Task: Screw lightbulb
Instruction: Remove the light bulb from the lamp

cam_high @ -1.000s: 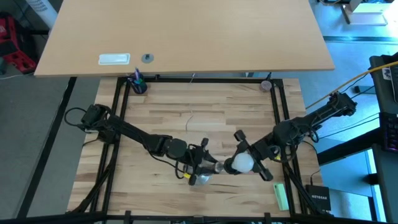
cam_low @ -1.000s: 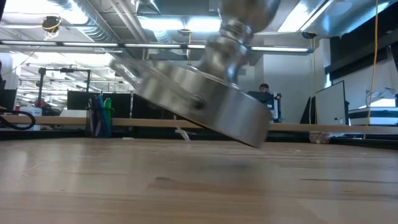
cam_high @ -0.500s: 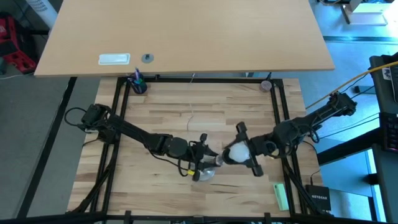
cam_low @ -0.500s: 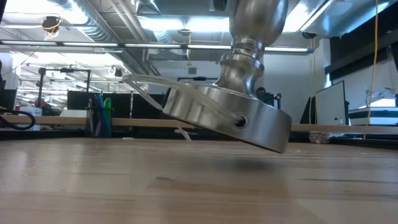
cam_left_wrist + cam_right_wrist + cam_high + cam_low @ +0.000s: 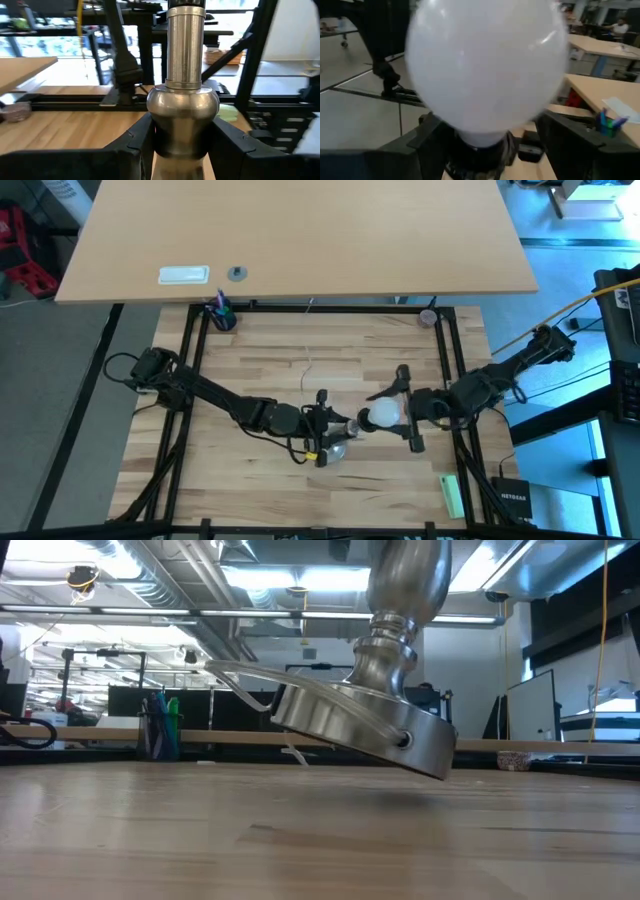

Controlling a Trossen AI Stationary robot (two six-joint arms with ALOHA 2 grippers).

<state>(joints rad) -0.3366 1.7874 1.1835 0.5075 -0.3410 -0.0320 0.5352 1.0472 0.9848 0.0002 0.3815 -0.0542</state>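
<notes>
The silver stand (image 5: pixel 335 446) is held off the table by my left gripper (image 5: pixel 325 425), near the table's middle. Its round base (image 5: pixel 360 728) hangs tilted above the wood in the low view, and its stem (image 5: pixel 184 50) rises past the fingers in the left wrist view. The white lightbulb (image 5: pixel 380 417) lies level between my right gripper (image 5: pixel 398 416) and the stand's top, its neck pointing toward the stand. In the right wrist view the frosted globe (image 5: pixel 485 65) fills the frame, with a dark ring (image 5: pixel 480 159) at its neck. Only my left gripper is shut on its thing. My left gripper pinches the stand's rounded bulge (image 5: pixel 183 120), low on the stem, between its two fingers (image 5: pixel 137 142). The fingers lie across the stem. The stand is lifted clear of the table and tilted. My right gripper has its two fingers part open around the bulb's globe (image 5: pixel 445 117), coming level from the table's right. The bulb is clear of the table, its neck pointing away from the gripper toward the stand.
A green block (image 5: pixel 452 495) lies near the front right corner. A cup of pens (image 5: pixel 221 313) stands at the far left corner and a small object (image 5: pixel 428 317) at the far right. A second, paler table (image 5: pixel 300 230) lies beyond the far edge.
My right gripper has turned about its own axis with the bulb and gone toward the table's far edge. My left gripper has gone the same way with the stand, whose base has swung and now hangs less tilted above the table.
</notes>
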